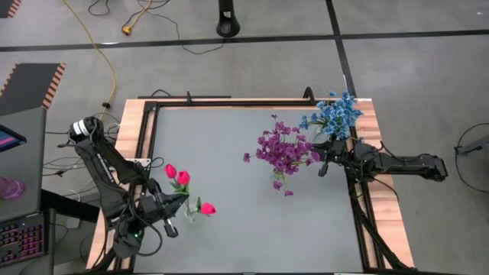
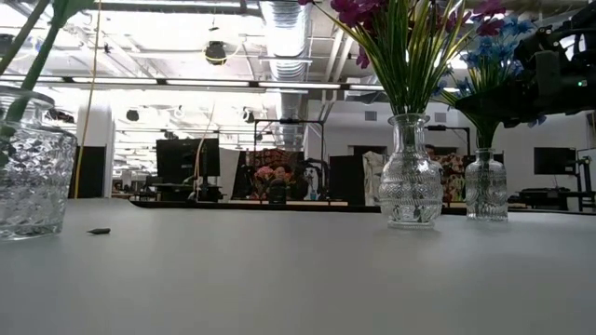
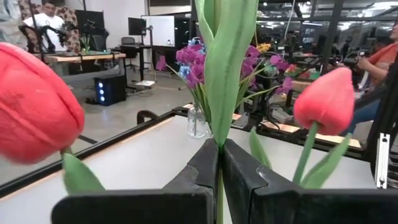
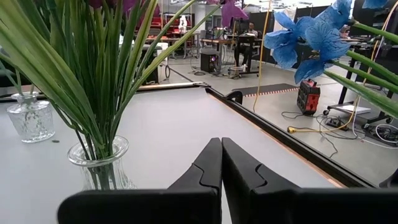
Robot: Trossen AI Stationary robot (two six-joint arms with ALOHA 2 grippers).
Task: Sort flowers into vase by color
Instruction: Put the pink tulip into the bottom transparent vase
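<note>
Three pink-red tulips (image 1: 183, 178) stand together at the table's near left, over a clear glass vase (image 2: 33, 167). My left gripper (image 1: 182, 200) is beside that vase, shut on one tulip's green stem (image 3: 227, 74); two red buds (image 3: 329, 99) flank it in the left wrist view. The purple flowers (image 1: 283, 149) stand in a glass vase (image 2: 410, 177) mid-table. The blue flowers (image 1: 336, 114) stand in a second vase (image 2: 486, 186) at the far right. My right gripper (image 4: 221, 152) is shut on nothing, next to the purple vase. My left gripper pinches a tulip's green stem and its wrapping leaf (image 3: 219, 138) between its two fingers (image 3: 202, 168). The fingers reach in level and lie across the stem, which stands upright. The stem runs up out of the view, and the fingers hide its lower end.
A black frame (image 1: 153, 122) and wooden border edge the grey table (image 1: 229, 137). A small dark speck (image 2: 99, 231) lies on the table near the left vase. Open tabletop lies between the tulip vase and the purple vase. People sit at desks in the room beyond.
</note>
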